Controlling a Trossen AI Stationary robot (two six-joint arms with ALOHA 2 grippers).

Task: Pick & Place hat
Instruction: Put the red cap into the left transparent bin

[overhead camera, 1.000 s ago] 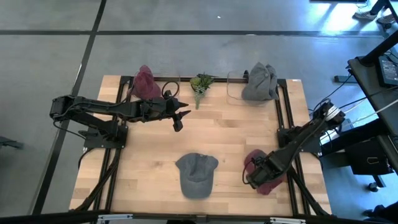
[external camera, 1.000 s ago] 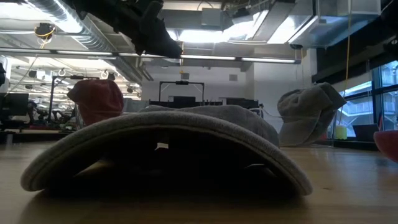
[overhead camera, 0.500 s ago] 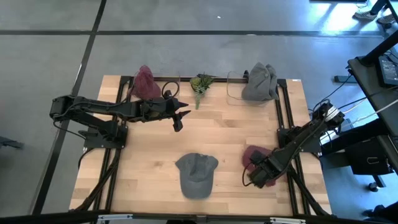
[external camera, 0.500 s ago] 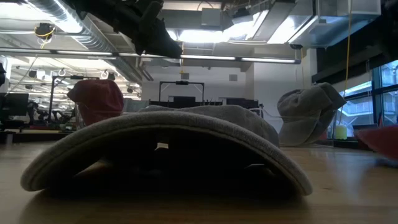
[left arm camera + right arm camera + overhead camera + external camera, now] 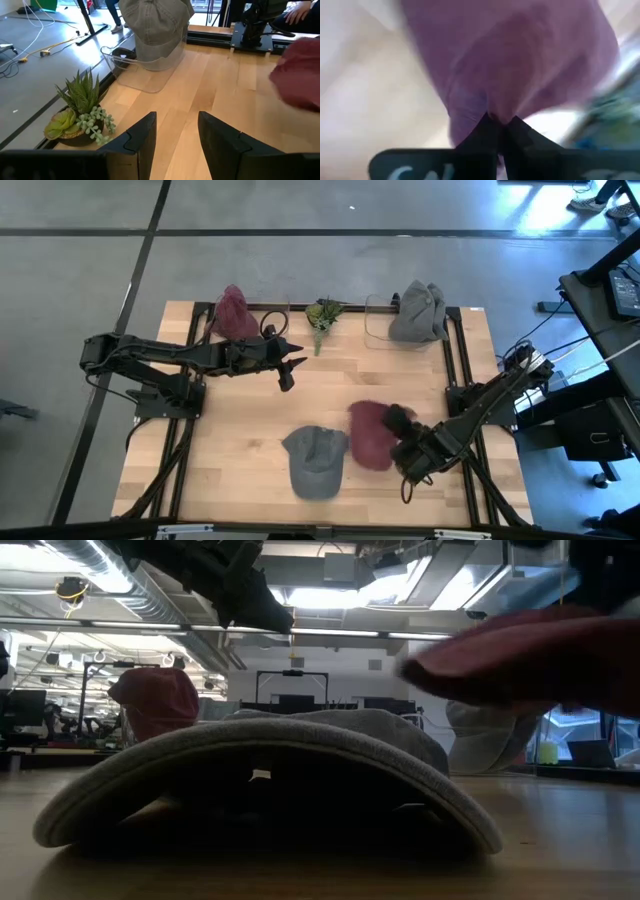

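A dark red hat (image 5: 368, 436) hangs in the air just right of a grey cap (image 5: 315, 461), which lies on the table near the front edge. My right gripper (image 5: 396, 423) is shut on the red hat. In the low view the red hat (image 5: 530, 655) floats above the table, above and to the right of the grey cap (image 5: 270, 775). My left gripper (image 5: 290, 370) is open and empty above the table's far left part; its fingers show in its wrist view (image 5: 175, 135). My right gripper pinches a bunched piece of the red hat's cloth (image 5: 492, 102) between its two fingertips; an edge or a fold, I cannot tell. The fingers come from the table's right. The hat is lifted clear of the table and reaches out toward the left (image 5: 360, 442).
Another red hat (image 5: 232, 312) sits on a stand at the far left. A grey hat (image 5: 418, 310) sits on a clear stand (image 5: 131, 60) at the far right. A small potted plant (image 5: 323, 315) stands between them. Bare wood lies in the table's middle.
My right gripper has carried the red hat from the near right corner toward the table's left and up. The hat has come off the table and now hangs clear beside the grey cap.
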